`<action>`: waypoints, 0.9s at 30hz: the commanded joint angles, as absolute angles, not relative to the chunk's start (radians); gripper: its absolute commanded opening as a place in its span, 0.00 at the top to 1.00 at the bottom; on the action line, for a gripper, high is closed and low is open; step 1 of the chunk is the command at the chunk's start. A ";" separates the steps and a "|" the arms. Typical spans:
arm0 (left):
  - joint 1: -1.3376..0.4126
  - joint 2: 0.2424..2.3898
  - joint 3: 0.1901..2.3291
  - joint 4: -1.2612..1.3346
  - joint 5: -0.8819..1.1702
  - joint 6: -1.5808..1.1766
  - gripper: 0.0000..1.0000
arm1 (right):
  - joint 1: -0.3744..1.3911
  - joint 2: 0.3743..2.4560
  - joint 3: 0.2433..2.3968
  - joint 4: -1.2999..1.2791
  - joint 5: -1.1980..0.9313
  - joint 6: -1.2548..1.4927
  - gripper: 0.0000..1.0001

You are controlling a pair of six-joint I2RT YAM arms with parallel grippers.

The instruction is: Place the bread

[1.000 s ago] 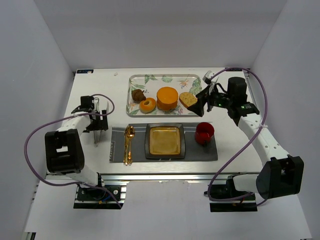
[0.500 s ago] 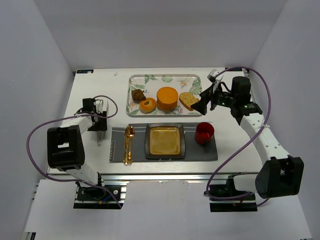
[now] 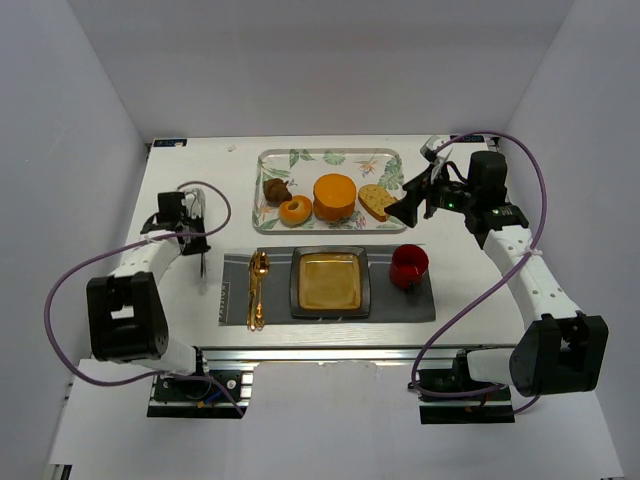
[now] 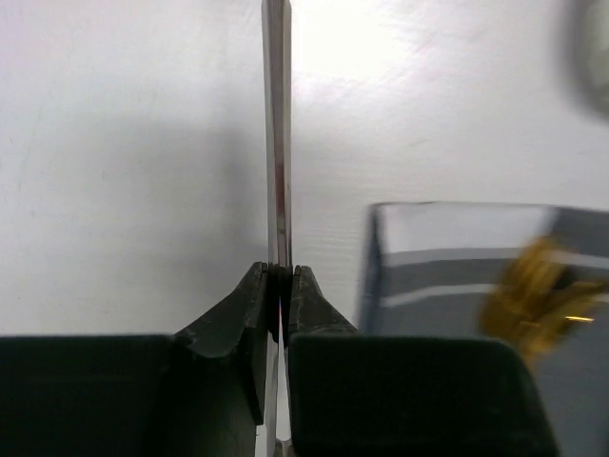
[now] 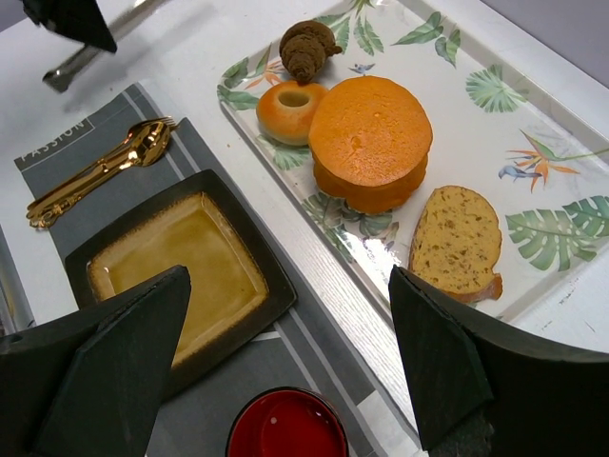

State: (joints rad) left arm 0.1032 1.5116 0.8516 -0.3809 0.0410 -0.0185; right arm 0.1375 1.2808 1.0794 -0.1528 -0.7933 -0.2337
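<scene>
Jaws spread and empty at the right end of the tray (image 3: 340,160), the right gripper (image 3: 408,200) should cross left over the orange cylinder (image 3: 334,196) and straddle the bread (image 3: 295,211) just beside it, while the left gripper (image 4: 278,278) has its jaws clenched on a thin utensil (image 4: 277,143).

Between the black right fingers (image 5: 105,371), the bread (image 5: 293,110) is golden-orange. The tray (image 5: 447,57) is white, printed with green leaves and orange flowers. The cylinder (image 5: 371,138) is deeper orange, the bread slice (image 5: 457,243) tan and speckled, the pastry lump (image 5: 306,48) dark brown. Nearer those fingers are a grey striped placemat (image 5: 95,124), gold cutlery (image 5: 105,171), an amber plate (image 5: 176,271) with a black rim and a red cup (image 5: 285,428) — all against a white table (image 5: 219,38). The black left fingers (image 4: 228,324) pinch silver tongs (image 4: 277,143).
</scene>
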 commanded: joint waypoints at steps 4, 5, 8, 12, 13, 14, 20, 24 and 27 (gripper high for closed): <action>0.057 1.356 1.017 -0.431 0.352 -0.208 0.82 | 0.129 1.258 1.091 -0.097 -0.822 -0.199 0.11; 0.046 1.351 1.016 -0.434 0.418 -0.233 0.72 | 0.129 1.256 1.089 -0.094 -0.822 -0.199 0.11; 0.000 1.347 0.999 -0.449 0.486 -0.307 0.60 | 0.129 1.255 1.077 -0.086 -0.827 -0.190 0.11; -0.063 1.338 0.983 -0.446 0.518 -0.386 0.51 | 0.126 1.250 1.068 -0.084 -0.834 -0.189 0.11; -0.067 1.336 0.986 -0.454 0.520 -0.394 0.50 | 0.127 1.250 1.066 -0.084 -0.833 -0.190 0.11; -0.072 1.338 0.998 -0.459 0.525 -0.396 0.49 | 0.127 1.247 1.062 -0.084 -0.836 -0.189 0.11; -0.086 1.354 1.038 -0.529 0.525 -0.399 0.48 | 0.123 1.239 1.045 -0.077 -0.844 -0.183 0.11; -0.092 1.359 1.045 -0.564 0.491 -0.399 0.47 | 0.121 1.227 1.025 -0.071 -0.844 -0.178 0.11; -0.094 1.367 1.040 -0.569 0.463 -0.414 0.46 | 0.118 1.221 1.014 -0.069 -0.845 -0.178 0.11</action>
State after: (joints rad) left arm -0.0875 1.3693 1.0035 -0.5526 0.4797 -0.3954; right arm 0.1246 1.2552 1.0225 -0.1028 -0.8196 -0.1867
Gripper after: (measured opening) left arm 0.538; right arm 0.894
